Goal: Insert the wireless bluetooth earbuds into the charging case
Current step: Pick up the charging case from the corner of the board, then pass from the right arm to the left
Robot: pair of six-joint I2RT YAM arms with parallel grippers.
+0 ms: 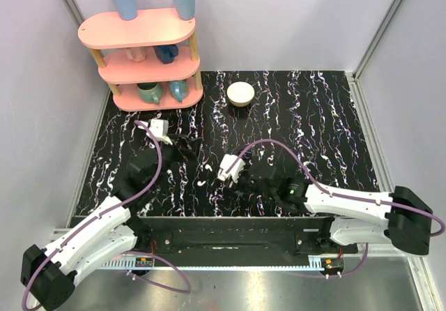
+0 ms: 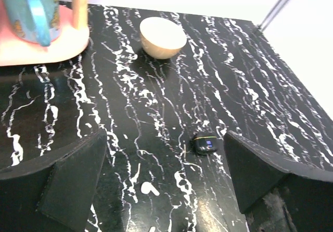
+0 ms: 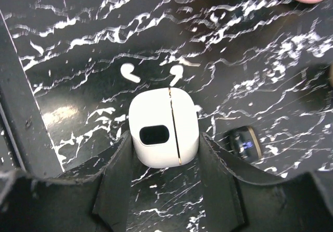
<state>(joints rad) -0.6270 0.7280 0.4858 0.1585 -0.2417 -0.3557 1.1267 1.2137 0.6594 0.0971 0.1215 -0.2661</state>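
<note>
White case (image 3: 156, 115) clamped in R gripper (image 3: 165, 141), held steady for loading; seam (image 3: 173, 123) looks shut, poss. needs opening. Both earbuds (image 3: 130, 73) loose on table (image 3: 260, 60) at case's 12 o'clock. L gripper (image 2: 165, 154) spread apart, empty, free for pick.

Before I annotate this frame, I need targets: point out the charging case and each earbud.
charging case (image 3: 164, 115), right wrist view, white shell above the dark window.
earbud nearer the seam (image 3: 177, 74), right wrist view, curved body.
other earbud (image 3: 130, 73), right wrist view, curved body.
</note>
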